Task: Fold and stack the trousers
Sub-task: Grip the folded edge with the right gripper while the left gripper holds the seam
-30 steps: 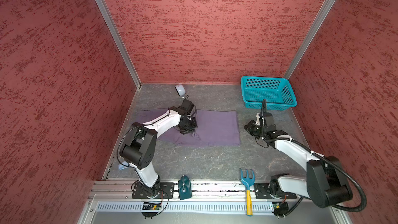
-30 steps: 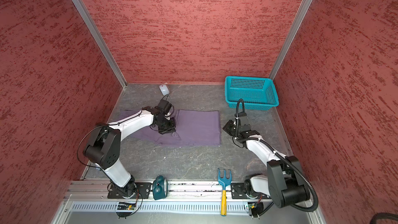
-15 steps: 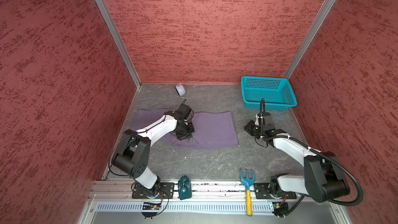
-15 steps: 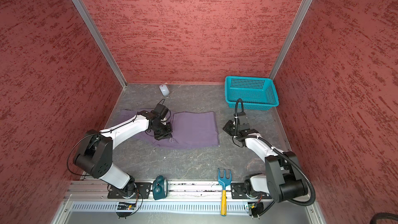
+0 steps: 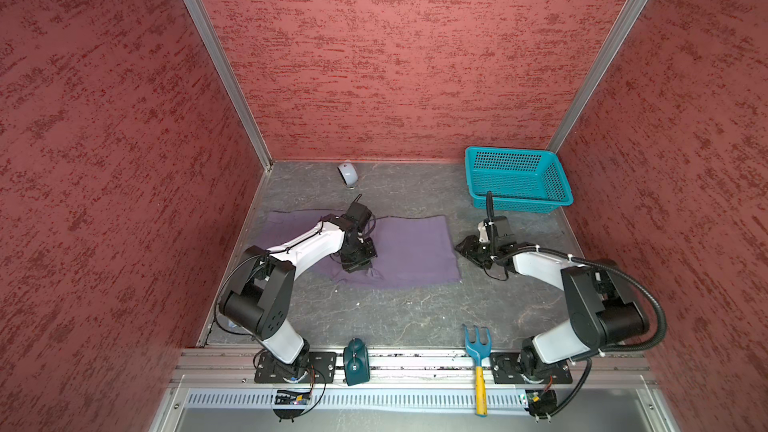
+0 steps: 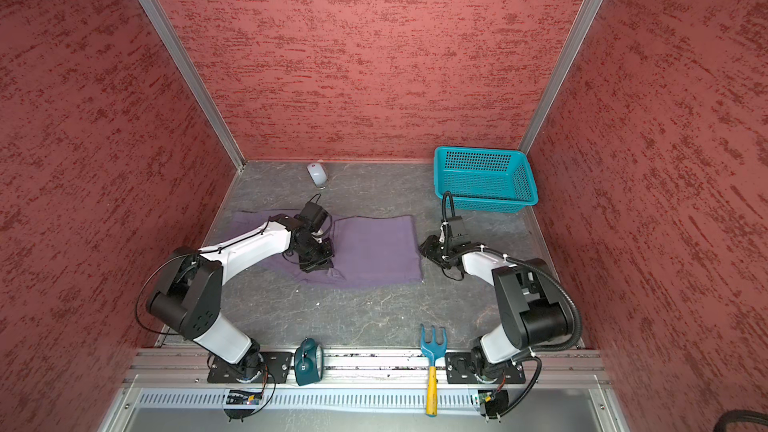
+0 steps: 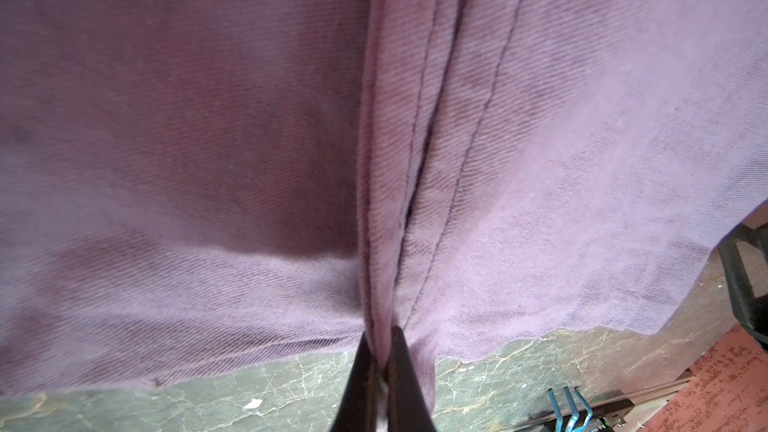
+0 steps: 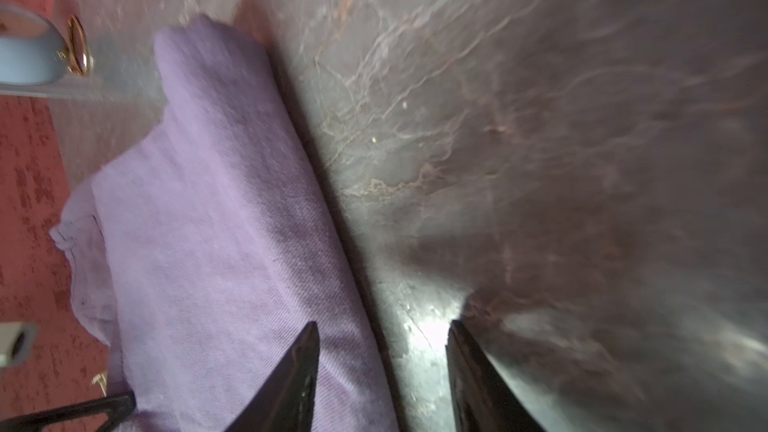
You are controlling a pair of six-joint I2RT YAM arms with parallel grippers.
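trousers flat on table, ctr-left | L gripper pinched tight on seam at trousers' near edge | R gripper jaws apart, holds nothing, straddles trousers' rt edge

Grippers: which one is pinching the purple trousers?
The left gripper, shut on a seam of the trousers. The right gripper stands open at the cloth's edge, holding nothing.
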